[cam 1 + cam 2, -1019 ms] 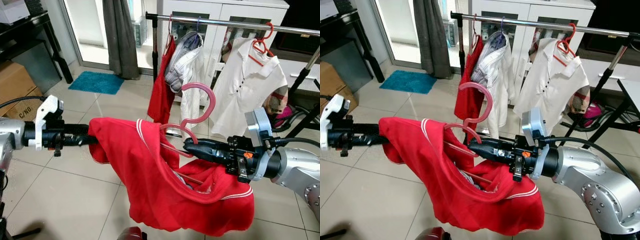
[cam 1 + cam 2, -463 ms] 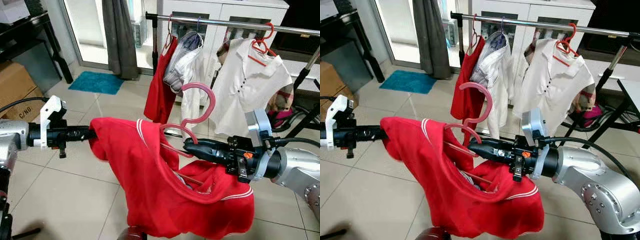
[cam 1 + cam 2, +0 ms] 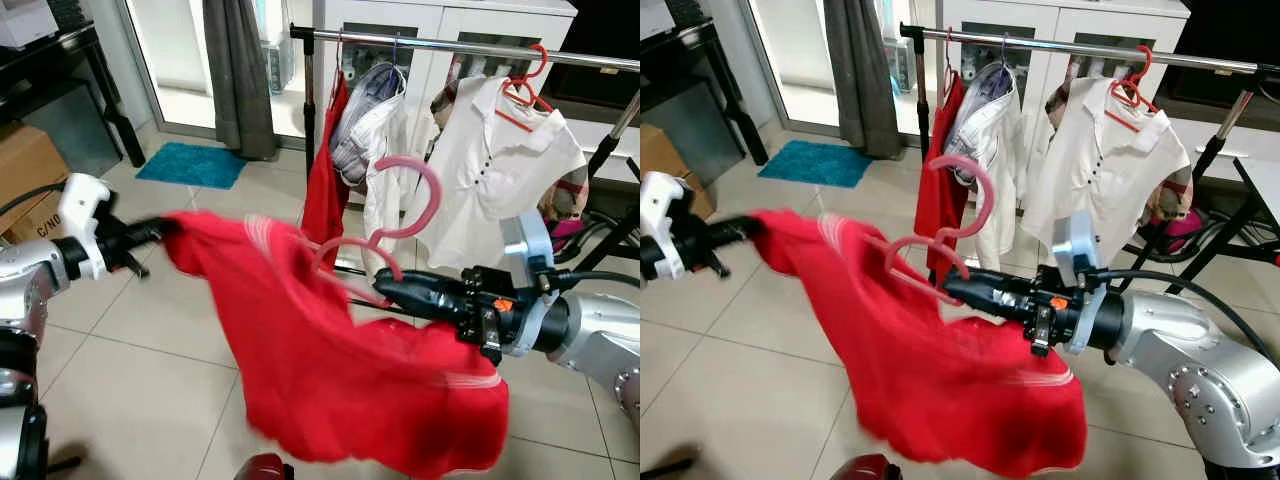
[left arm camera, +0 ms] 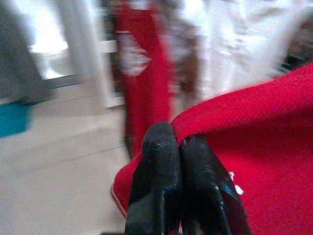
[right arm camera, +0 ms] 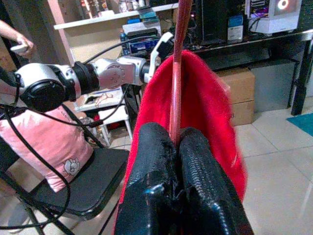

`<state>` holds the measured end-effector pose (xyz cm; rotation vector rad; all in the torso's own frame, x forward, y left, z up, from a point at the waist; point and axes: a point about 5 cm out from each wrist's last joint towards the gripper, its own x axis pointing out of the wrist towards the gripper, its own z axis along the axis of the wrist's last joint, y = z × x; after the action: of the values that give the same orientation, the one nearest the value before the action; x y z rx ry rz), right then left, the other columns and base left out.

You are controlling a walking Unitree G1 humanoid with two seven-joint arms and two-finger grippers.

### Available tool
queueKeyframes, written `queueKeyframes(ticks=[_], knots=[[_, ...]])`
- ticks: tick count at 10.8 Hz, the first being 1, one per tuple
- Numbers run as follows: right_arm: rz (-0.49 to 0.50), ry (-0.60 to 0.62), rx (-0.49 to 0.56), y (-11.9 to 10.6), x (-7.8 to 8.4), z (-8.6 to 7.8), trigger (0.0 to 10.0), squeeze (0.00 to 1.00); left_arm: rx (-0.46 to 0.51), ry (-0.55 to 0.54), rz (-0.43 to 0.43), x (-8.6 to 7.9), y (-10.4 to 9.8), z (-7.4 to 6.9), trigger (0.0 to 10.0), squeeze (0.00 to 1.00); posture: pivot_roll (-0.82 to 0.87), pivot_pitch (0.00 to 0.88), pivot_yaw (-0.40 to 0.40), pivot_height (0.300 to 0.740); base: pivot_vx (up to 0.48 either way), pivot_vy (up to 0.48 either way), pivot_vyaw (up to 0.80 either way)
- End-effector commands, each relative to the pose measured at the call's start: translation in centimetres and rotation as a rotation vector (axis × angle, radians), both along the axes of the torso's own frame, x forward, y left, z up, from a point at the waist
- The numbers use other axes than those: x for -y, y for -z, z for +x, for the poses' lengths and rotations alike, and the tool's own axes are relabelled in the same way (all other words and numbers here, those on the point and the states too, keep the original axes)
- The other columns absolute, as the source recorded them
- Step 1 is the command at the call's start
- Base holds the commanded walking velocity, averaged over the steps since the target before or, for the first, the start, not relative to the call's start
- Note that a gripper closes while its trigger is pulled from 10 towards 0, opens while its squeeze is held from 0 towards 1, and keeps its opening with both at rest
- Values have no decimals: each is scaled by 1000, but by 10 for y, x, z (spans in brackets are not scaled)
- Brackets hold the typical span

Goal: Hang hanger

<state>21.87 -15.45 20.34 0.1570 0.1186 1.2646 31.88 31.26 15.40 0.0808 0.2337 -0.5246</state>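
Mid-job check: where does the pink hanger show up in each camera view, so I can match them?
Left eye view: pink hanger, centre-right, hook up, above the right gripper.
Right eye view: hanger centre, over the red shirt.
Left wrist view: I cannot make it out; red cloth pinched in the left gripper.
Right wrist view: thin pink bar rising from the closed fingers.
Shared landmark: the red shirt.

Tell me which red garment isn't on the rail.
The red shirt stretched between the grippers: left gripper pinches its edge, right gripper clamps the pink hanger inside it. The other red garment hangs from the rail.
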Motion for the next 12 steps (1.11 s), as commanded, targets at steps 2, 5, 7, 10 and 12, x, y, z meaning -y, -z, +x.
queueKeyframes(ticks=[2,5,7,10,12], knots=[[26,22,33,-8,6,1,10000,0,7,-231,-12,-19,-1,3,0,0,62,0,45,723,0,0,0],[20,26,37,-8,5,2,10000,0,15,-163,-26,-7,4,6,3412,0,62,0,40,723,0,0,0],[9,79,30,-6,8,6,10000,0,95,-118,-84,3,-11,13,10000,353,59,0,45,723,0,0,0],[-10,285,-32,10,21,6,10000,0,-5,-98,-77,-1,18,-12,10000,1000,68,0,53,723,0,0,0],[-11,341,-66,18,28,-2,10000,0,-90,-147,-71,1,54,-37,10000,1000,66,0,81,723,0,0,0]])
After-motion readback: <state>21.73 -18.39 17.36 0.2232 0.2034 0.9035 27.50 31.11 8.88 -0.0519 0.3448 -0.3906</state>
